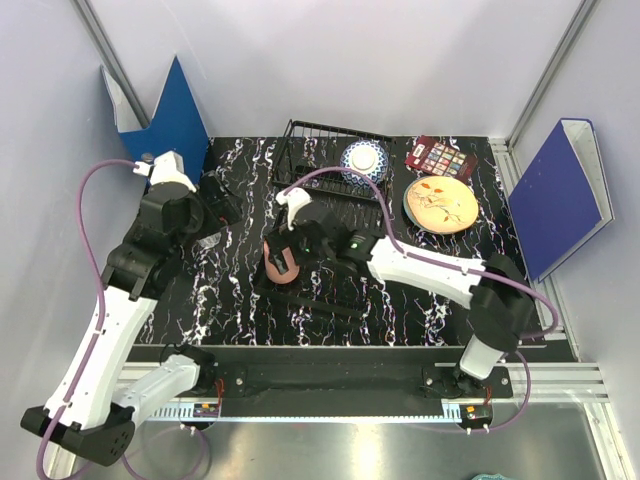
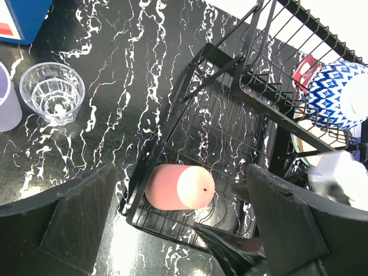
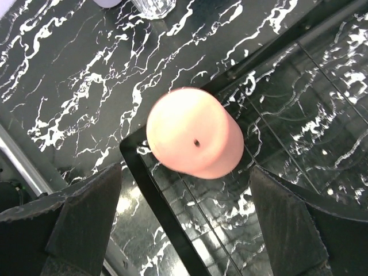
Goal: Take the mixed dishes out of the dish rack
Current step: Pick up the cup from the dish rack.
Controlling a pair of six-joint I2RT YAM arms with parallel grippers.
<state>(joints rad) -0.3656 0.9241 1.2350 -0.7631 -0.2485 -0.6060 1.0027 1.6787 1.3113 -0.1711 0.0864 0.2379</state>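
The black wire dish rack (image 1: 325, 190) stands at the back middle of the table. The blue-and-white bowl (image 1: 364, 160) sits in its raised section. A salmon-pink cup (image 1: 281, 262) rests bottom-up in the front left corner of the rack's flat tray. My right gripper (image 1: 290, 246) hangs open just above that cup, and its wrist view shows the cup (image 3: 194, 141) between and ahead of the open fingers (image 3: 86, 215). My left gripper (image 1: 218, 205) is open and empty left of the rack. Its view shows the clear glass cup (image 2: 52, 92) and lavender cup (image 2: 7, 100) on the table. The white plate is out of view.
The cream orange-patterned plate (image 1: 441, 203) lies on the table right of the rack, with the dark red palette (image 1: 442, 158) behind it. Blue binders stand at the back left (image 1: 170, 115) and far right (image 1: 560, 195). The rack's black rim (image 3: 161, 201) runs under the right gripper.
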